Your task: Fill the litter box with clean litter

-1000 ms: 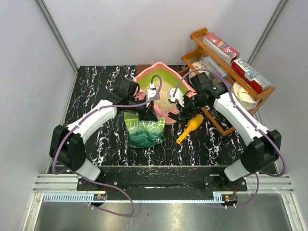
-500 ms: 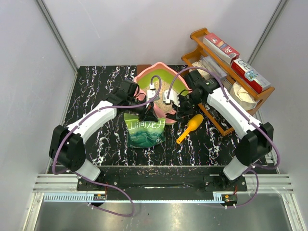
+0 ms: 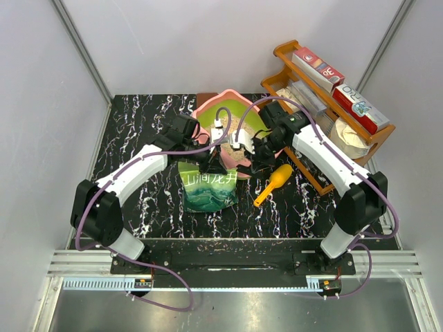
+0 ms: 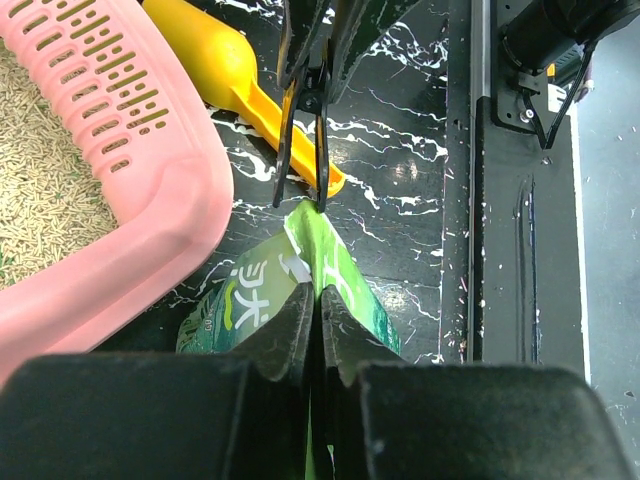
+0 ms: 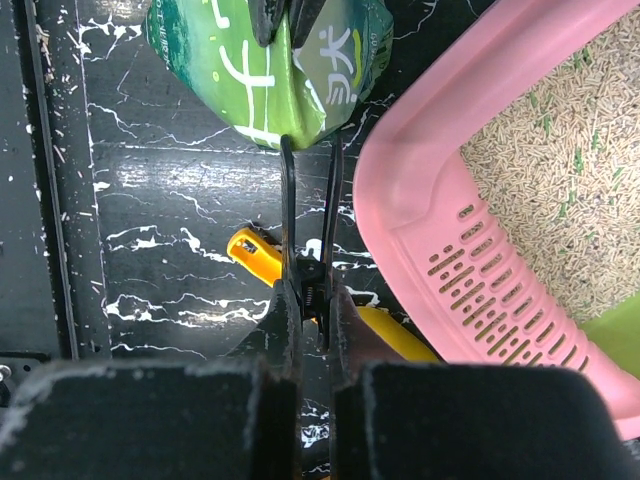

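Note:
The pink litter box (image 3: 206,109) with green inner walls sits at the table's middle back and holds beige clean litter (image 3: 239,126). The box (image 4: 150,210) and litter (image 4: 40,190) also show in the left wrist view, and the box (image 5: 420,200) and litter (image 5: 560,170) in the right wrist view. My left gripper (image 4: 318,300) is shut on the top edge of the green bag (image 4: 250,300), which stands in front of the box (image 3: 208,187). My right gripper (image 5: 312,290) is shut on a black spring clip (image 5: 308,200). The clip's long tips reach the bag's top (image 5: 250,60).
A yellow-orange scoop (image 3: 273,183) lies on the black marbled table right of the bag, under the clip (image 5: 255,255). A brown wooden rack (image 3: 325,90) with boxes stands at the back right. White walls close in the sides and back.
My right arm has moved slightly left, bringing the clip a little closer to the bag's top. My left gripper and the bag have not moved.

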Robot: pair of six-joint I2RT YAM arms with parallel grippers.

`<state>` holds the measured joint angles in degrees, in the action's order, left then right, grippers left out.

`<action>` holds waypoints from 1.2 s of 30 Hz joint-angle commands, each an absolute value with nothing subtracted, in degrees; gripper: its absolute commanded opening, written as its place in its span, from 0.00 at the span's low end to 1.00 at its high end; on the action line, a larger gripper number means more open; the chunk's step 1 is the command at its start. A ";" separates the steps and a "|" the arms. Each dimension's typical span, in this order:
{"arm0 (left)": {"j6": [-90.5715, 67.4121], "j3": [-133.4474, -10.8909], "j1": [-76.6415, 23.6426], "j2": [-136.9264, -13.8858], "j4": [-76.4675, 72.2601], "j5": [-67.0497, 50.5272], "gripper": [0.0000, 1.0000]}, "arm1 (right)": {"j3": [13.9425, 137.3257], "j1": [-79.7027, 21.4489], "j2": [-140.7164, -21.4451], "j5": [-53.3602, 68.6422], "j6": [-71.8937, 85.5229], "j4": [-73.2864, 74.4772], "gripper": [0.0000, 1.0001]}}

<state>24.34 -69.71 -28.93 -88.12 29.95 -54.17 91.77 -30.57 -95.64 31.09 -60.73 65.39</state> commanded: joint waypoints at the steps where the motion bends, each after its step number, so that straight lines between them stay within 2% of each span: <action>1: 23.38 -69.70 -28.92 -87.19 27.86 -54.93 0.05 | 93.52 -31.55 -96.42 30.32 -58.18 62.40 0.00; 10: 22.76 -70.14 -28.92 -87.28 27.77 -54.32 0.09 | 92.46 -33.75 -95.89 31.11 -59.59 64.07 0.00; 14: 21.10 -69.87 -28.83 -87.02 27.34 -53.79 0.23 | 93.16 -35.15 -96.15 30.85 -59.06 63.89 0.00; 15: 20.57 -69.61 -28.57 -86.92 26.99 -53.53 0.31 | 93.08 -35.24 -96.15 30.76 -59.06 63.90 0.00; 18: 20.74 -69.52 -28.13 -86.40 27.68 -53.26 0.38 | 92.90 -35.59 -96.24 30.41 -58.89 63.72 0.00; 22: 23.99 -69.70 -26.46 -84.38 31.98 -52.30 0.42 | 92.99 -35.68 -95.71 29.45 -58.97 63.63 0.00; 32: 30.58 -63.37 -21.27 -74.11 40.78 -50.80 0.45 | 95.36 -36.82 -95.97 27.25 -58.54 65.13 0.00; 34: 30.85 -61.88 -21.27 -72.78 41.57 -49.75 0.45 | 96.06 -37.00 -96.32 26.63 -58.45 65.56 0.00; 36: 31.46 -60.74 -21.27 -71.37 41.48 -48.96 0.40 | 97.47 -37.35 -96.76 25.93 -58.53 66.70 0.00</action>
<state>28.62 -62.65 -21.06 -74.48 40.01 -50.94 93.21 -35.51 -96.16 26.04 -58.65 65.98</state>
